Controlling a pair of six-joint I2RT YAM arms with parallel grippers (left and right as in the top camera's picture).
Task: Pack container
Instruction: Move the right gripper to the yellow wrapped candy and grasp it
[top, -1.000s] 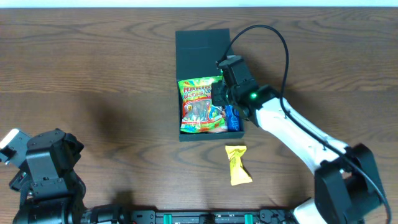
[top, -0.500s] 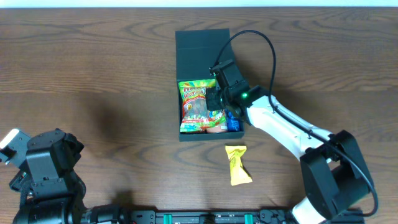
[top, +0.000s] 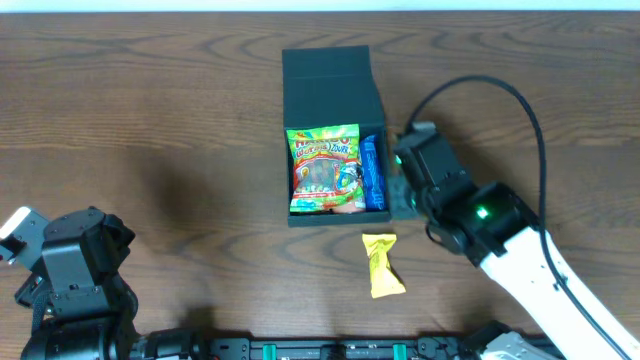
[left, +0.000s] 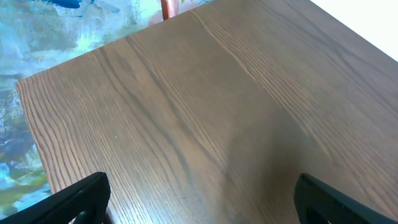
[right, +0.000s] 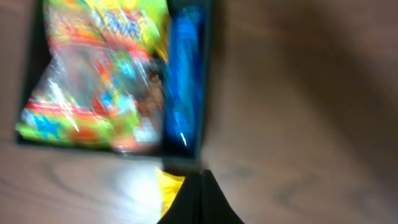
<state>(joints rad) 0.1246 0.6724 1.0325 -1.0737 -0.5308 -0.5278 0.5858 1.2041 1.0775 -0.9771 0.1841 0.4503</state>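
The container (top: 330, 90) is a dark box lying open mid-table, its flap lid folded back on the far side. Inside lie a green gummy packet (top: 323, 168) and, along the right wall, a blue packet (top: 373, 175). In front of the box, on the table, is a yellow packet (top: 382, 265). My right gripper (top: 403, 203) is shut and empty, just outside the box's near right corner. In the blurred right wrist view its closed fingertips (right: 200, 180) point at that corner of the container (right: 207, 74), with the yellow packet (right: 169, 190) beside them. My left gripper (left: 202, 205) is open over bare wood.
The left arm's base (top: 220, 347) sits at the near left corner, far from the box. The right arm's cable (top: 500, 90) loops over the table behind the right wrist. The left wrist view shows the table's far edge (left: 18, 87).
My right gripper has pulled out of the box, back to the right and toward the front. The blue packet, partly covered before, now shows along the box's right wall. The left arm has not moved.
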